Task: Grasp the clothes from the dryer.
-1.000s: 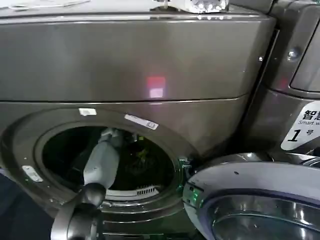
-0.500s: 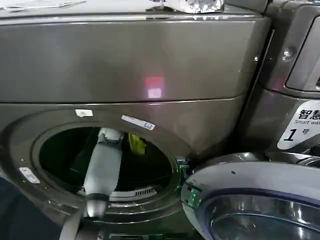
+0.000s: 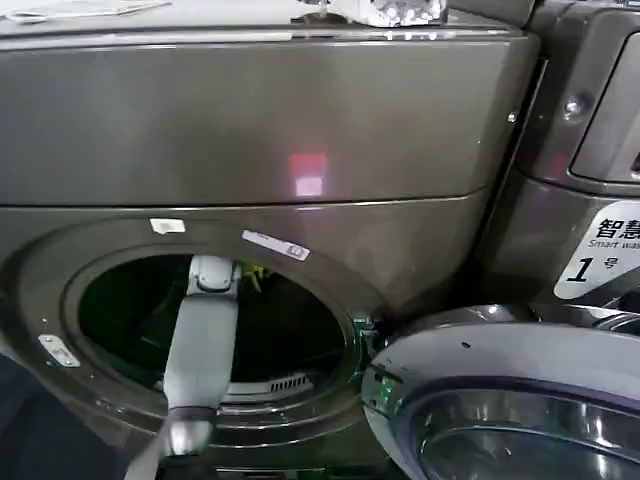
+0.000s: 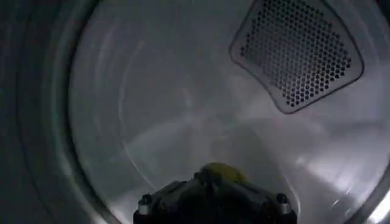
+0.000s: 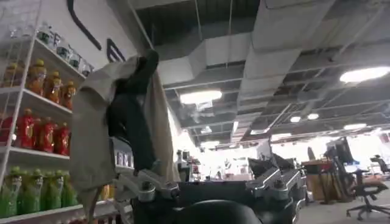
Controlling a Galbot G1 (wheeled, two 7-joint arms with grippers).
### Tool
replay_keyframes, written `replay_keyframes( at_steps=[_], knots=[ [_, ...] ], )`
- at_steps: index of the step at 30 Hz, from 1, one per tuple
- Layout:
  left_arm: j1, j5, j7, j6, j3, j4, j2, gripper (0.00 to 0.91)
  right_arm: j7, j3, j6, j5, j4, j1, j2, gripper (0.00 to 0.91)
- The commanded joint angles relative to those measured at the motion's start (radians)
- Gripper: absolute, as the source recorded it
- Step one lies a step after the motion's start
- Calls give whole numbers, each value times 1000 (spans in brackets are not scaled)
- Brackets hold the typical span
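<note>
The dryer (image 3: 260,120) is a big grey-bronze front loader with a small pink light, and its round porthole (image 3: 215,320) stands open. My left arm (image 3: 200,340) reaches through the porthole into the dark drum. A small patch of the yellow-green clothes (image 3: 252,274) shows beside the wrist, just under the upper rim. In the left wrist view my left gripper (image 4: 214,178) is shut on the clothes (image 4: 224,171), a yellow lump at its tip, held above the bare steel drum wall (image 4: 170,109). My right gripper (image 5: 207,204) is parked away from the machine, pointing up at a ceiling.
The dryer's open door (image 3: 500,400) swings out at the lower right, close to the porthole's edge. A neighbouring machine panel carries a white "1" sticker (image 3: 600,250). A perforated vent (image 4: 298,52) sits in the drum's back wall. Shelves of bottles (image 5: 30,134) stand near the right arm.
My left arm has shifted left and straightened in the porthole. The yellow-green cloth has risen with it from mid-drum to just under the upper rim.
</note>
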Motion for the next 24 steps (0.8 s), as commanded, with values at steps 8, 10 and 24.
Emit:
replay_keyframes(
  at_steps=[8, 10, 24],
  knots=[
    [2, -53, -14, 24, -4, -15, -8, 0, 7, 4, 0, 17, 2, -2, -1, 907],
    [1, -56, -13, 26, -5, -15, -8, 0, 3, 16, -44, 32, 18, 0, 1, 907],
    [8, -54, -8, 29, -5, -25, -12, 0, 31, 27, -86, 42, 48, 9, 1, 907]
  ],
)
